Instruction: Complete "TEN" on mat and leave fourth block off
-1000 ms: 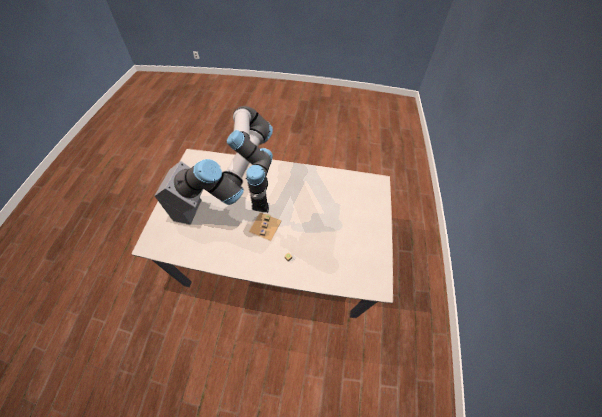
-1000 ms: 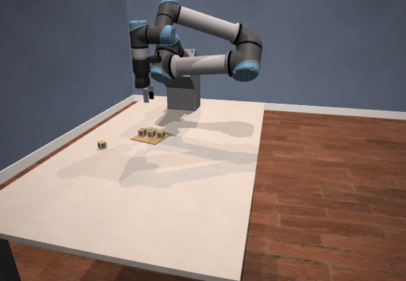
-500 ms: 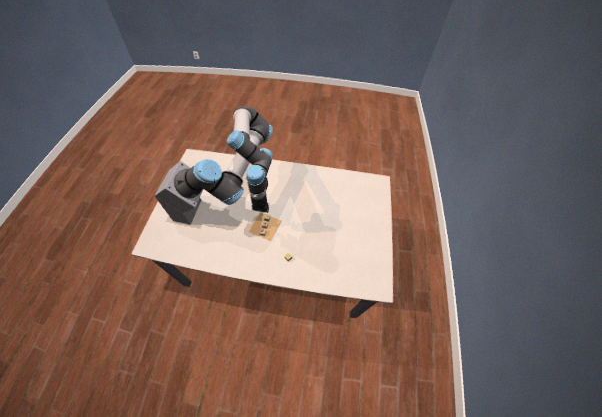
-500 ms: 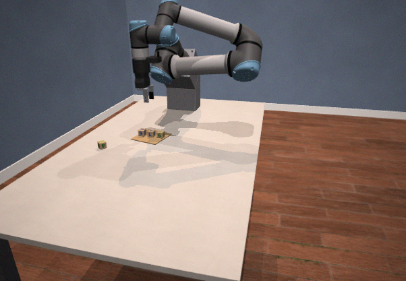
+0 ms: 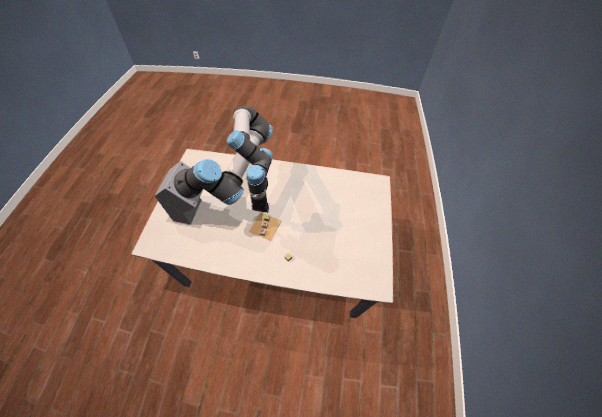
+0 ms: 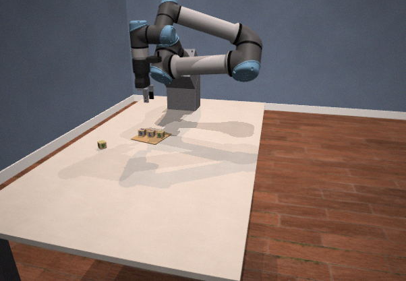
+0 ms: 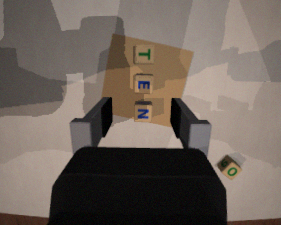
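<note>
Three wooden blocks stand in a straight row on the tan mat [image 5: 274, 230] [image 6: 155, 141] [image 7: 175, 64], with small gaps between them. Their top letters are a green T [image 5: 266, 218] [image 6: 160, 134] [image 7: 144, 54], a blue E [image 5: 265, 224] [image 6: 150, 133] [image 7: 143, 84] in the middle and a blue N [image 5: 262, 232] [image 6: 141, 133] [image 7: 143, 113]. From the base they read TEN, left to right, upright. The fourth block [image 5: 288, 257] [image 6: 102, 144] [image 7: 230, 167] lies off the mat, with a green O on top. My gripper [image 6: 148, 100] [image 7: 141, 109] is open and empty, high above the table.
The white table [image 5: 360, 245] [image 6: 202, 209] [image 7: 40, 184] carries the mat and the fourth block, which is nearer the table's long front edge in the top view. The robot's base [image 5: 179, 200] [image 6: 183, 94] stands at one end. Arm shadows fall across the mat and table.
</note>
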### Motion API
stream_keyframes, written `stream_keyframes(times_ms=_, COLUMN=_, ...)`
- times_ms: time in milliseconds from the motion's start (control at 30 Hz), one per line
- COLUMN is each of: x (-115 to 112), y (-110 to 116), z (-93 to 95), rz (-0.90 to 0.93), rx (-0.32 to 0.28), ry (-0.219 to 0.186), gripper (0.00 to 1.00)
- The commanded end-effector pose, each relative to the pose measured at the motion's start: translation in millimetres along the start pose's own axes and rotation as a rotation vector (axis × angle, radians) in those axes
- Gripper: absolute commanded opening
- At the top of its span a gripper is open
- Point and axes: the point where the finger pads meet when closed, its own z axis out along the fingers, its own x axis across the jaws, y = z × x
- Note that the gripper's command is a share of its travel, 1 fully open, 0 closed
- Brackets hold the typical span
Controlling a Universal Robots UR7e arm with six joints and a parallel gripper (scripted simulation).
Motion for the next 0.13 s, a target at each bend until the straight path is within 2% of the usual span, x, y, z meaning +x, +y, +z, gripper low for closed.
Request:
stream_keyframes(times_ms=0, x=0.1, y=0.0, z=-0.2, rz=0.0, rx=0.0, ry=0.0, gripper=1.0)
stream_keyframes(times_ms=100, x=0.1, y=0.0, z=-0.2, rz=0.0, rx=0.0, ry=0.0, gripper=1.0)
